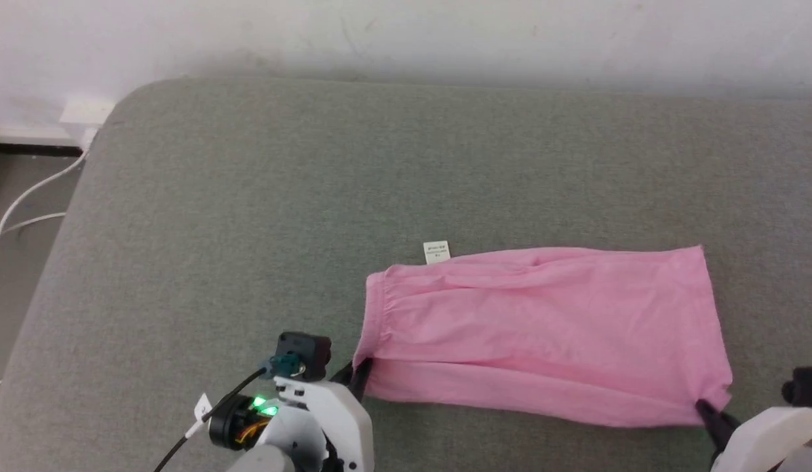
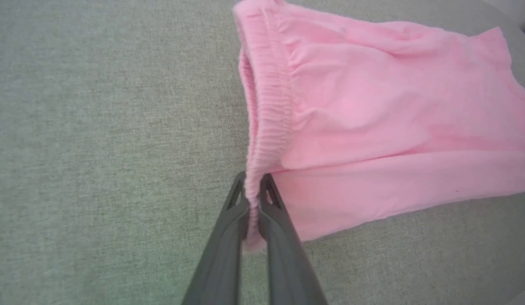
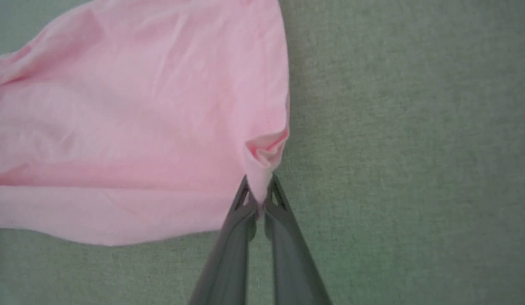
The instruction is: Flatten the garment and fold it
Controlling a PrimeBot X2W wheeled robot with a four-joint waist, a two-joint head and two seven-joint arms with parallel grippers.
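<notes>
The garment, light pink shorts, lies spread sideways on the grey cushion, with its gathered waistband at the left and a small white label sticking out at the far edge. My left gripper is shut on the near corner of the waistband, the cloth pinched between its dark fingers. At the garment's near right corner, my right gripper is shut on the leg hem, which bunches up just above the fingertips. The cloth between the two grippers looks pulled fairly straight.
The grey upholstered cushion reaches back to a white wall, with open surface beyond and left of the garment. Its rounded left edge drops to the floor, where a white cable lies.
</notes>
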